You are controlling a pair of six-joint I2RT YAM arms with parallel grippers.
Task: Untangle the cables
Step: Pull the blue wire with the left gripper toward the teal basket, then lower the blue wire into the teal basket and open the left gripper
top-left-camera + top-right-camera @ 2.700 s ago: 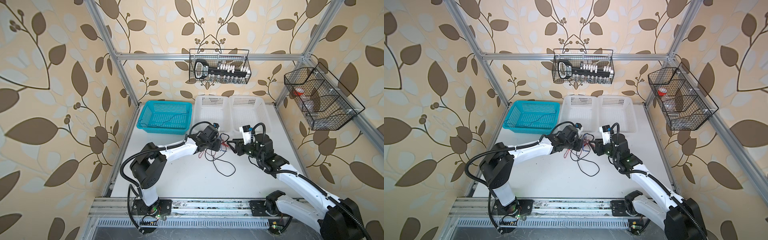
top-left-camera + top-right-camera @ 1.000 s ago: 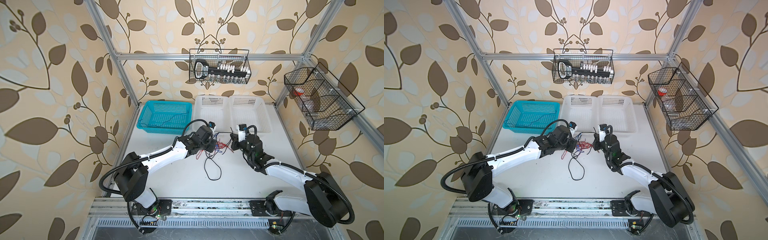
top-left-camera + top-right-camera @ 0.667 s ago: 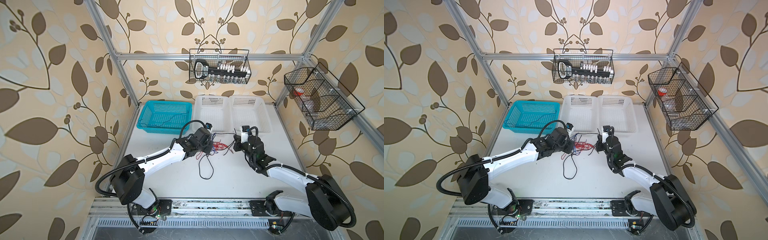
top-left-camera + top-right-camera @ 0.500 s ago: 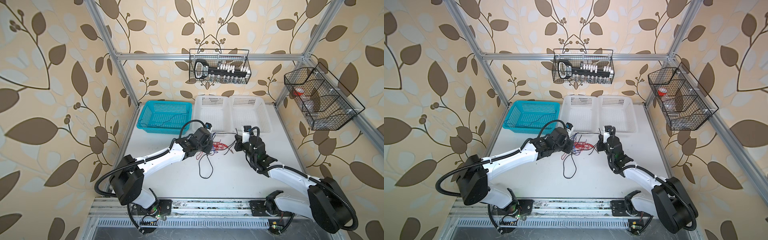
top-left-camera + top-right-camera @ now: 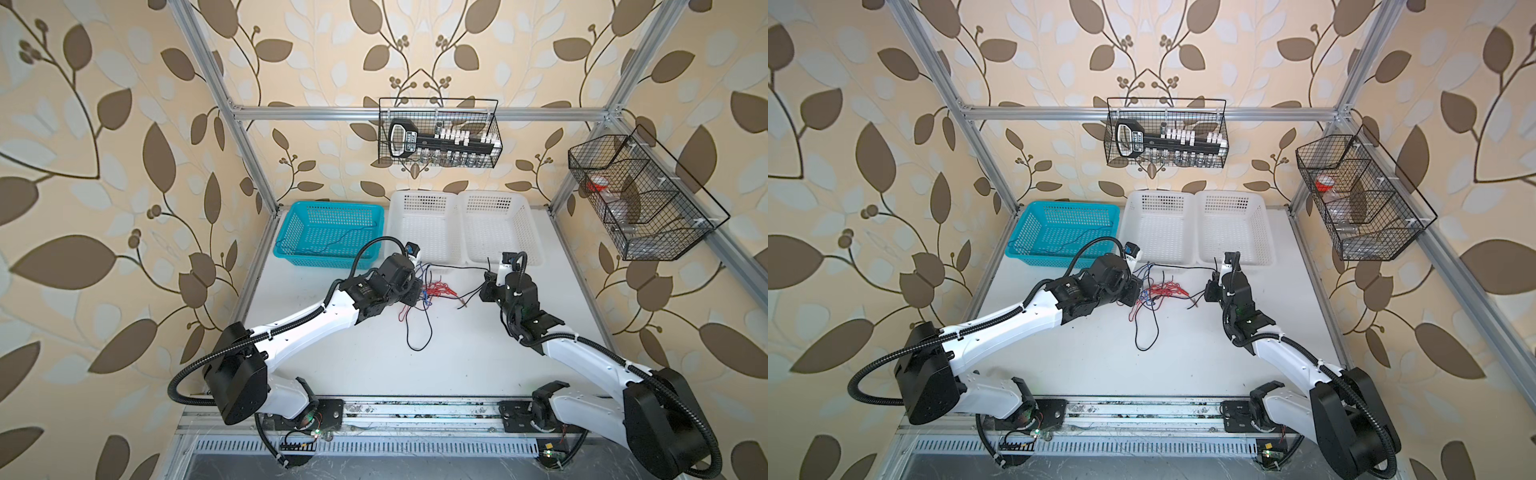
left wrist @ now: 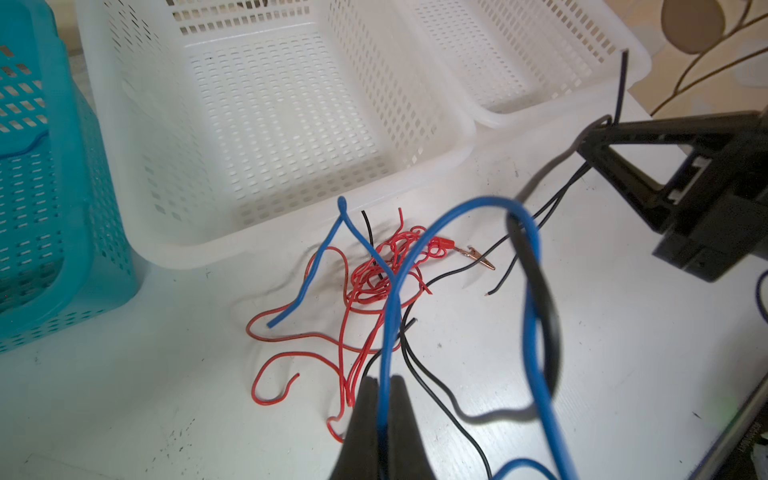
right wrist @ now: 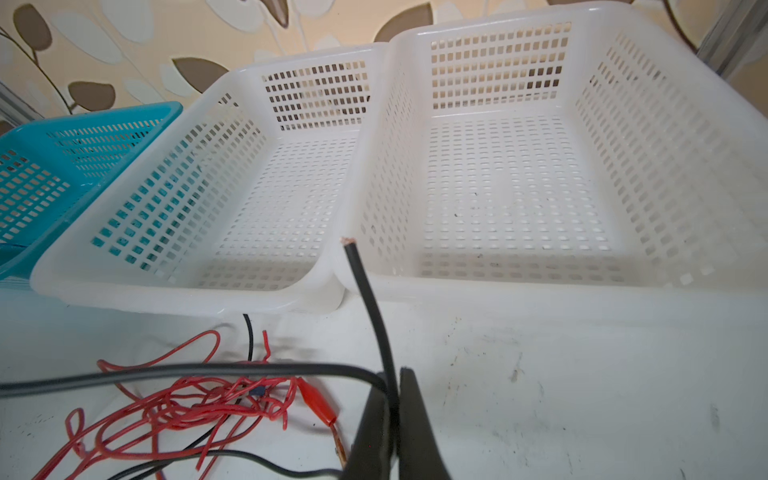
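The cables [image 5: 436, 289] lie tangled in the middle of the white table: a red knot [image 6: 374, 274] with a red-sleeved metal clip [image 7: 316, 399], blue strands and black strands. A black loop [image 5: 1148, 332] trails toward the front. My left gripper [image 5: 415, 291] [image 6: 384, 380] sits at the knot's left edge, shut on a blue cable [image 6: 390, 316] that arcs up and over. To the right of the knot, my right gripper [image 5: 487, 277] [image 7: 392, 374] is shut on a black cable [image 7: 370, 286]. Its cut end sticks up past the jaws.
A teal basket [image 5: 291, 232] at the back left holds one thin dark wire. Two white baskets [image 5: 399, 232] [image 5: 525, 232] stand side by side just behind the tangle. Black wire baskets hang on the back wall [image 5: 438, 104] and the right wall [image 5: 640, 199].
Over the last second the grippers have drawn apart, left going left and right going right. The black cable now stretches between the knot and the right gripper, and the black loop slid left.
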